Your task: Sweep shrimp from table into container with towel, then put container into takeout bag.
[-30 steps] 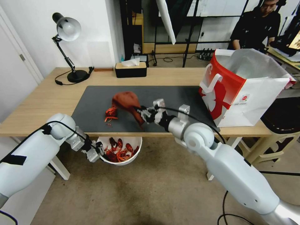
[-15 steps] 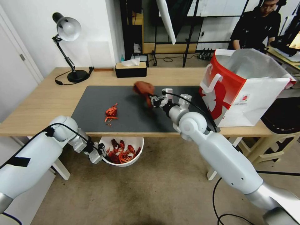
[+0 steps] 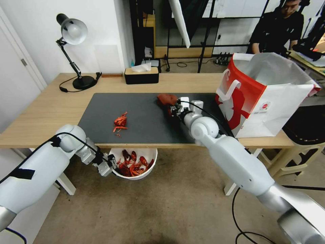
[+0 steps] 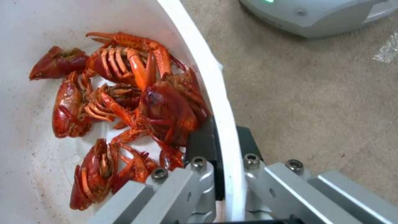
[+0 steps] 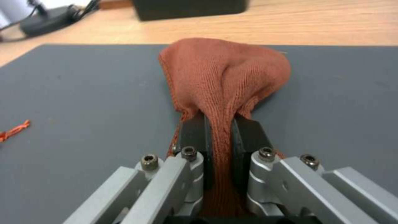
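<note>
Below the table's (image 3: 40, 112) front edge my left gripper (image 3: 109, 165) (image 4: 224, 137) is shut on the rim of the white container (image 3: 149, 169) (image 4: 207, 71), which holds several red shrimp (image 3: 133, 166) (image 4: 136, 102). A few shrimp bits (image 3: 120, 122) lie on the dark mat (image 3: 145, 128). My right gripper (image 3: 173, 109) (image 5: 219, 130) is shut on the rust-red towel (image 3: 166, 99) (image 5: 226, 71), which rests on the mat near its far middle. The red and white takeout bag (image 3: 260, 98) stands open at the table's right end.
A black tissue box (image 3: 141, 75) and a desk lamp (image 3: 72, 34) stand along the table's far edge. A dark stool (image 3: 304, 128) sits to the right of the bag. Concrete floor lies under the container.
My right gripper carried the towel away from the shrimp bits, to the right and toward the far side of the mat, and lowered it. The left gripper and container shifted slightly right.
</note>
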Controlling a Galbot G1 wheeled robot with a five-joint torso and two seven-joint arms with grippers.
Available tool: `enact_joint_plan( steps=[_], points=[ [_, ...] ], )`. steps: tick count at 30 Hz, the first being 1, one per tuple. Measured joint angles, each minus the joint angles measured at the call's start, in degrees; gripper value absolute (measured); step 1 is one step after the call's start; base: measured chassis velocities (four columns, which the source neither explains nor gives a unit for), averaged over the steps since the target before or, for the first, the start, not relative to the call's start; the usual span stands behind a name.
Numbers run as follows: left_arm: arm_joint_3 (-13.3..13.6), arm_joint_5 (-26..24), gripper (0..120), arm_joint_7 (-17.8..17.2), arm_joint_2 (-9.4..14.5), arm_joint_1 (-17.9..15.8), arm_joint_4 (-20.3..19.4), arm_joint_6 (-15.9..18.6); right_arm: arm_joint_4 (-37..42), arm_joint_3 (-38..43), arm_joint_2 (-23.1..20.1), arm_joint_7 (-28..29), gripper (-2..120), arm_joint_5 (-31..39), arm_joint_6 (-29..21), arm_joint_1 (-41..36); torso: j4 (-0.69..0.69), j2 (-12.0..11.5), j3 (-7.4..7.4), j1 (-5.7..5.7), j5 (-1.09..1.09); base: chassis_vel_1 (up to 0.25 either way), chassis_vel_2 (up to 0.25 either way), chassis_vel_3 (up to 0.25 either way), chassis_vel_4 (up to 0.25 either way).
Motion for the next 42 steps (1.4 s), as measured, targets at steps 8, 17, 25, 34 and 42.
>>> enact_joint_plan(
  steps=[8,17,25,34,42],
  points=[
    [-0.37,-0.47,0,-0.02,0.68,-0.19,0.48,0.01,-11.27,-5.53,6.19,-9.68,7,-4.41,-0.21,8.79,0.01,0.00,0.00,0.00,-0.01,0.000,0.000,0.000,0.000],
    [-0.65,-0.57,0,-0.33,1.39,0.46,0.21,0.01,-15.98,-8.87,7.98,-20.24,7,-6.85,0.71,10.77,-0.01,0.00,0.00,0.00,-0.01,0.000,0.000,0.000,0.000],
    [-0.67,-0.76,0,-0.39,1.41,-0.04,0.76,0.06,-17.08,-11.73,7.82,-28.45,7,-9.32,2.45,10.87,-0.02,0.00,-0.01,-0.01,0.00,0.000,0.000,0.000,0.000],
    [-0.69,-1.11,0,-0.41,1.41,-0.48,1.72,0.07,-17.69,-12.77,8.40,-33.73,7,-9.62,3.62,10.95,0.00,0.00,-0.01,-0.01,0.00,0.000,0.000,0.000,0.000],
    [-0.69,-1.43,0,-0.43,1.44,-0.91,2.72,0.06,-17.17,-13.17,7.65,-38.11,7,-10.69,4.82,10.34,0.00,0.00,-0.01,-0.02,0.00,0.000,0.000,0.000,0.000]
  ],
)
